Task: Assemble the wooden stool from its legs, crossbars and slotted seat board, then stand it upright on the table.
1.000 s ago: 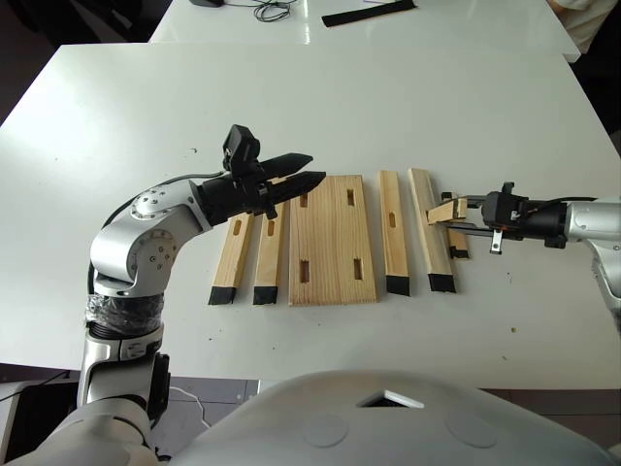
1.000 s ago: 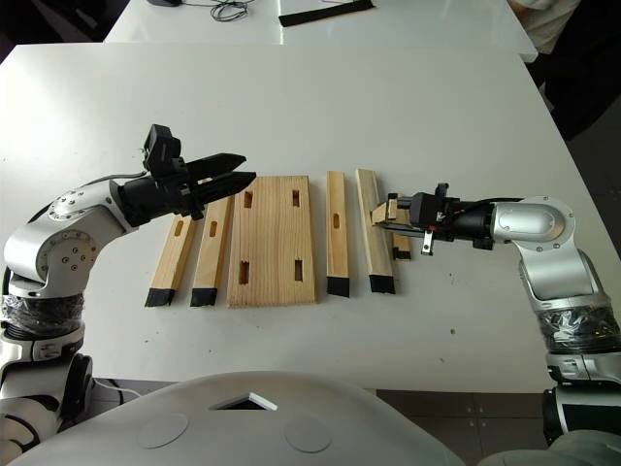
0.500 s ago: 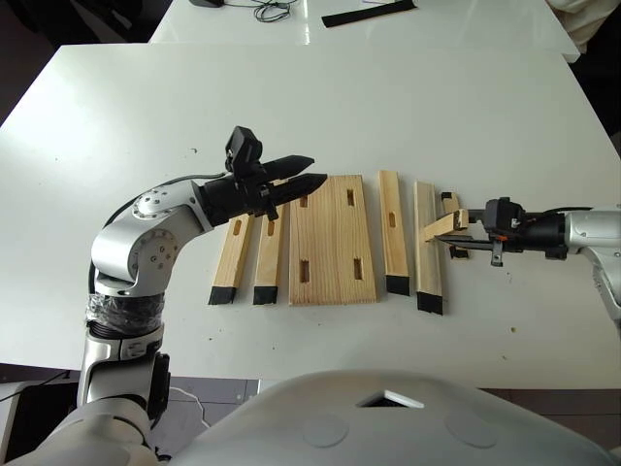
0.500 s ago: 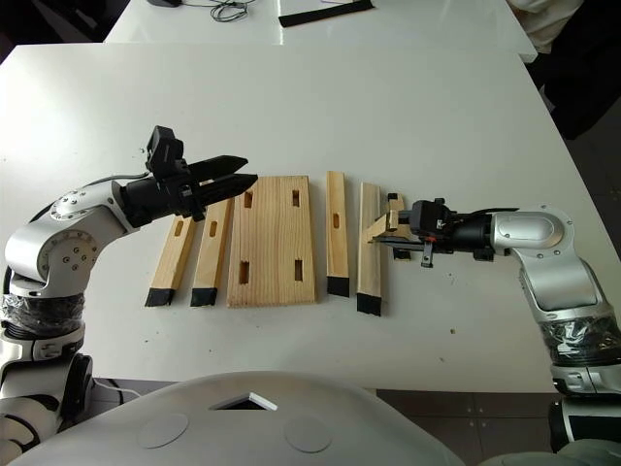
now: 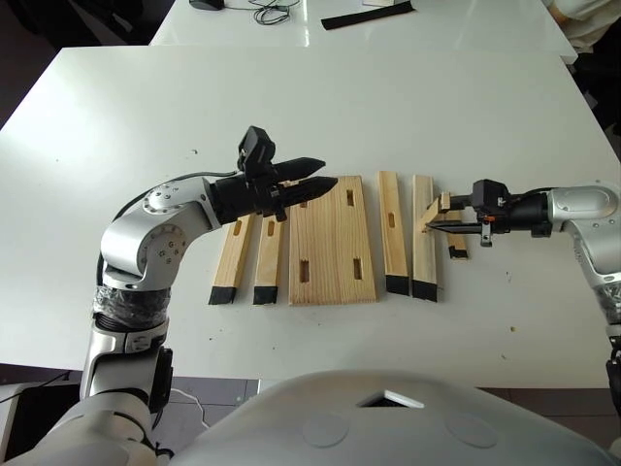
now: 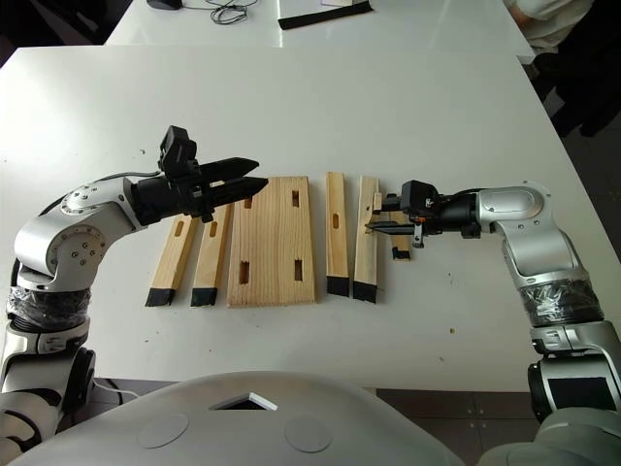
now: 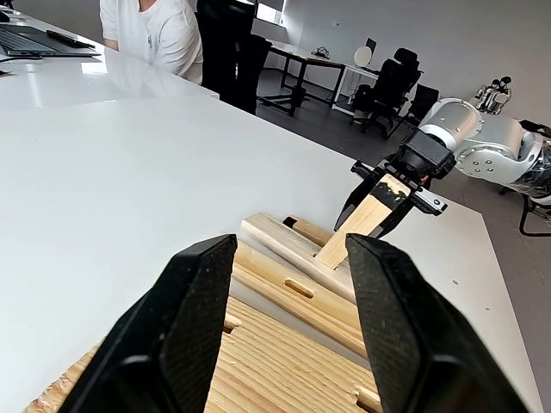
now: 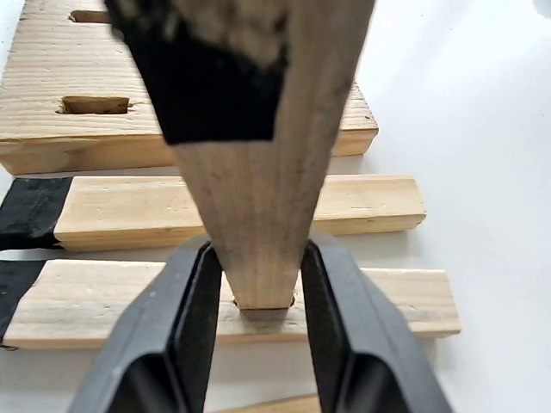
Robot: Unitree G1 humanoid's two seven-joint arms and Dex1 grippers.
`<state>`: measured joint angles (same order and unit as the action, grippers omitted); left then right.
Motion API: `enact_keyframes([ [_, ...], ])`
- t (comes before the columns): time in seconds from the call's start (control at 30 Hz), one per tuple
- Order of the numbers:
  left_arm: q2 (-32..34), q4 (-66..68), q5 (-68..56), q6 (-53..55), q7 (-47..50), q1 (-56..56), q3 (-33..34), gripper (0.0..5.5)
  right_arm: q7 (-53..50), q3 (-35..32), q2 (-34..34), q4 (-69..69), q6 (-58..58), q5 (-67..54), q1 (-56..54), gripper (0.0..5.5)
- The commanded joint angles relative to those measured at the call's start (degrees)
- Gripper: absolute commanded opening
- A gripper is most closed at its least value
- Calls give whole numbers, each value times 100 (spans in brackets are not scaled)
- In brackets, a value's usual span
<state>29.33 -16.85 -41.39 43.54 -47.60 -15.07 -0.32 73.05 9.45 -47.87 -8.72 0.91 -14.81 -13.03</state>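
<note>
**Item 1.** Slotted seat board (image 5: 332, 240): lies flat on white table (image 5: 320, 97), centre of head view, 4 slots facing up.

**Item 2.** 4 legs, all flat, parallel to the board, black tips toward the bottom of the frame.
- Leg L1 (image 5: 233, 254) and leg L2 (image 5: 270, 252): just left of the board.
- Leg R1 (image 5: 391, 233) and leg R2 (image 5: 422, 238): just right of the board, side by side.

**Item 3.** Short crossbar (image 8: 258, 198): pinched between both fingers of right gripper (image 5: 444, 216), right of centre. Bar is tilted, with its free end down at the upper part of leg R2. It looks to touch the leg, but contact isn't certain.

**Item 4.** 2nd short piece (image 5: 456, 245): on the table just right of leg R2, below the right gripper and partly hidden. Prob. another crossbar.

**Item 5.** Left gripper (image 5: 326, 172): fingers spread, nothing between them. It hovers over the board's upper left corner, approx. above legs L1 and L2.

**Item 6.** Black strip (image 5: 369, 14): on the far table, top centre of the frame.
</note>
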Motion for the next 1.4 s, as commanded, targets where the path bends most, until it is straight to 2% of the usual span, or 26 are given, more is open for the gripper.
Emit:
enact_keyframes([
  [0.03, 87, 10, 34, 71, -40, -35, -65, 236, -31, 266, 71, -734, 271, 400, 281, 130],
  [0.47, 93, 42, 58, 157, -197, -195, -350, 236, 125, 548, 334, -1535, 314, 524, 218, 130],
  [0.6, 104, 66, 57, 162, -233, -233, -382, 236, -154, 556, 477, -1728, 295, 624, 123, 130],
  [0.63, 111, 69, 54, 163, -240, -234, -382, 236, -330, 556, 548, -1834, 263, 693, 76, 167],
  [0.8, 138, 63, 66, 163, -255, -217, -392, 236, -624, 585, 671, -1830, 67, 810, 283, 228],
  [1.0, 118, -20, 64, 137, -160, -109, -339, 236, -903, -1, 376, -924, 161, 351, 632, 300],
  [1.23, 33, -150, 85, 14, 73, 132, -195, 236, -862, -1131, -235, 1197, 1124, -574, 1100, 300],
  [1.4, -8, -207, 110, -51, 181, 219, -143, 236, -924, -1692, -422, 2109, 1692, -1065, 1220, 300],
])
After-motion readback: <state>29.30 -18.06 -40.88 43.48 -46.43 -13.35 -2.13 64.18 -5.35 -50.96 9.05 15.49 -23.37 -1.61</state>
